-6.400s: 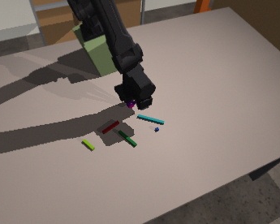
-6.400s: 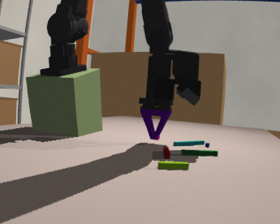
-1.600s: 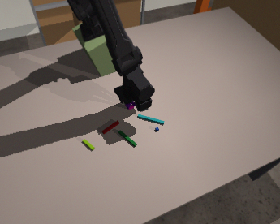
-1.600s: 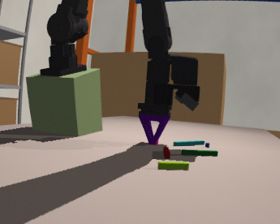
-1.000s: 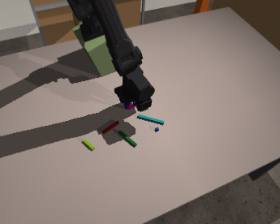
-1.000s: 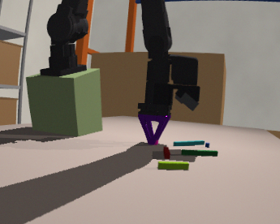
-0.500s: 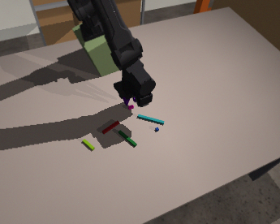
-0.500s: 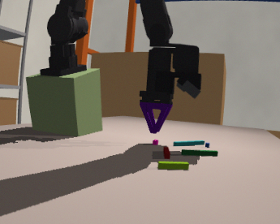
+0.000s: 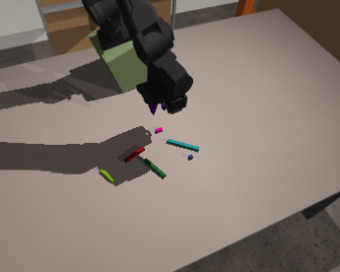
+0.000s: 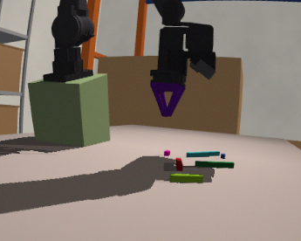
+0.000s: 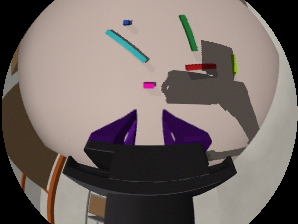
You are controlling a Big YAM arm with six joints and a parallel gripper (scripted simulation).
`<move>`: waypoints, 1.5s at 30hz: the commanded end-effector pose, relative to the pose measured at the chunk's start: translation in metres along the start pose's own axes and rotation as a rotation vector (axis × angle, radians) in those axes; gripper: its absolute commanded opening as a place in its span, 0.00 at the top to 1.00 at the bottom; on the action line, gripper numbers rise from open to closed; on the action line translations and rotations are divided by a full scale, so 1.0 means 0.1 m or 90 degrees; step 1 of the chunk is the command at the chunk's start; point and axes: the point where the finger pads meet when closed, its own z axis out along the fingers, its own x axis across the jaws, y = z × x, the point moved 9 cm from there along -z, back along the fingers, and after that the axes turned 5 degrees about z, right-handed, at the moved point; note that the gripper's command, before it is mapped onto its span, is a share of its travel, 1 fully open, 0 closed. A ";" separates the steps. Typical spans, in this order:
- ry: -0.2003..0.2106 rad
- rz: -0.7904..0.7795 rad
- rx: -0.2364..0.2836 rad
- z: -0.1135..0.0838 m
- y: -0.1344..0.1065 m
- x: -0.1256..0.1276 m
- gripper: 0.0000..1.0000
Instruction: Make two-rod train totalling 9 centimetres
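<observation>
So the black claw with purple fingertips (image 9: 158, 107) (image 10: 167, 115) is hanging above the pale, flat surface (image 9: 244, 197) (image 10: 99, 218) (image 11: 65, 75), partly open with nothing in its grip. In the wrist view, the little magenta rod (image 9: 159, 130) (image 10: 167, 153) (image 11: 149, 85) is nearest, just past the tips. Further out past the claw there's the long turquoise rod (image 9: 182, 145) (image 10: 202, 154) (image 11: 127, 46), with the tiny blue rod (image 9: 190, 157) (image 10: 222, 155) (image 11: 127, 22) beyond it. Off to the right of the claw in that view are the red rod (image 9: 134, 154) (image 10: 179, 164) (image 11: 201, 67), green rod (image 9: 155, 169) (image 10: 215, 164) (image 11: 188, 33) and lime rod (image 9: 106, 175) (image 10: 187, 178) (image 11: 234, 64), all apart, so no train yet.
</observation>
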 end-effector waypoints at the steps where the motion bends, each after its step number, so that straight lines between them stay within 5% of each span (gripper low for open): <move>1: 0.003 0.005 -0.011 -0.07 0.17 0.08 0.66; 3: 0.005 0.008 -0.023 -0.12 0.20 0.07 0.66; 4: 0.006 0.009 -0.026 -0.14 0.20 0.06 0.00; 45: 0.006 0.010 -0.028 -0.13 0.21 0.07 0.00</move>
